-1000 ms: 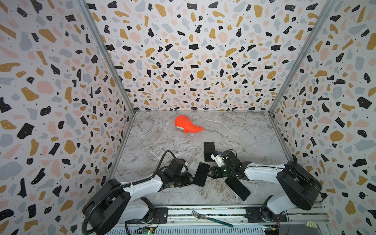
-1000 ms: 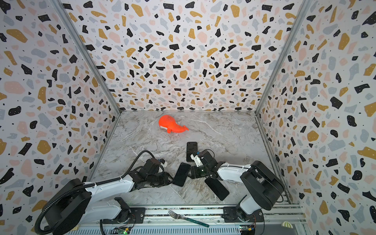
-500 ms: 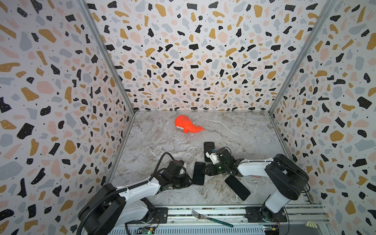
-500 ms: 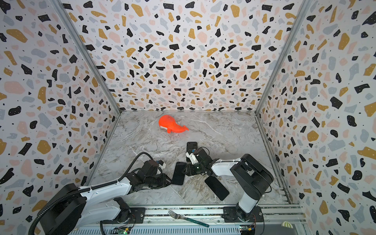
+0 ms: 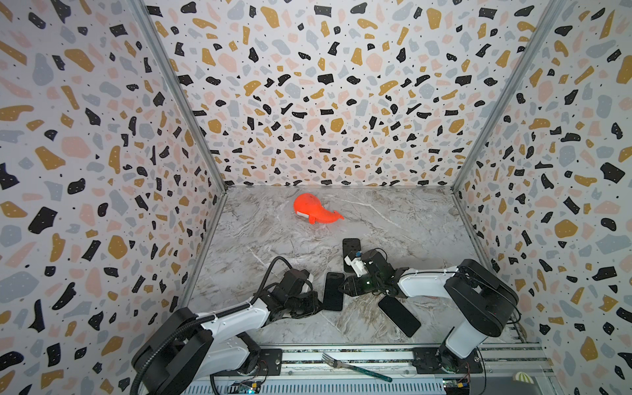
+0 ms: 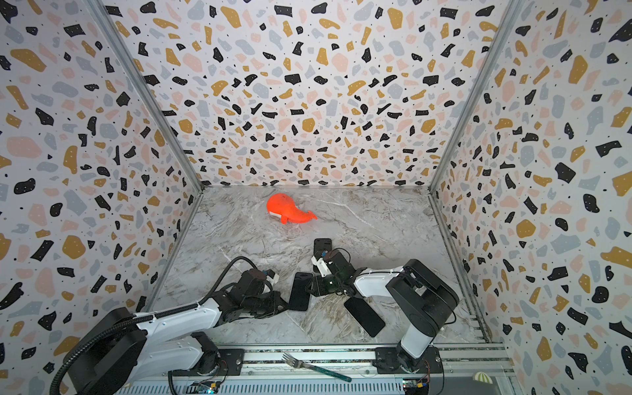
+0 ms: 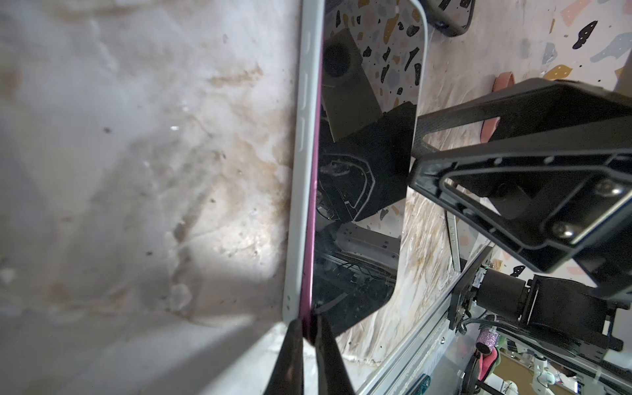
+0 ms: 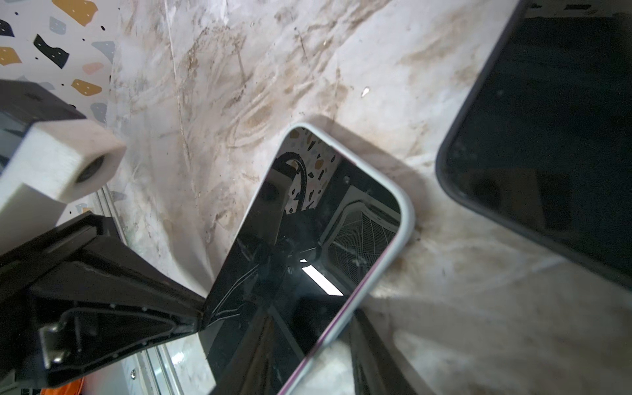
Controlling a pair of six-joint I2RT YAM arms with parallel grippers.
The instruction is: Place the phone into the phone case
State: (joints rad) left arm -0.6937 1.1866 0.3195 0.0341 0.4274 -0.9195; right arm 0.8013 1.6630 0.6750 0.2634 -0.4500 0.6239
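Note:
The phone (image 5: 333,291) (image 7: 362,171), black glass with a pink side, lies in a pale grey phone case (image 7: 301,171) (image 8: 405,212) near the front middle in both top views. A pink strip shows along one long edge above the case's wall. My left gripper (image 5: 316,302) (image 7: 309,325) is shut on that pink edge at a corner. From the opposite side my right gripper (image 5: 345,287) (image 8: 314,311) holds the phone's other long edge, one finger over the screen and one under the case's rim.
A black slab (image 5: 398,315) (image 8: 547,136) lies just right of the phone. A black case (image 5: 351,246) sits behind my right wrist. An orange whale toy (image 5: 314,212) is near the back. A fork (image 5: 355,367) rests on the front rail. Patterned walls close three sides.
My left gripper has closed onto the phone's edge. The right jaws have narrowed round the other edge, the right arm has folded in, and the phone has shifted slightly left.

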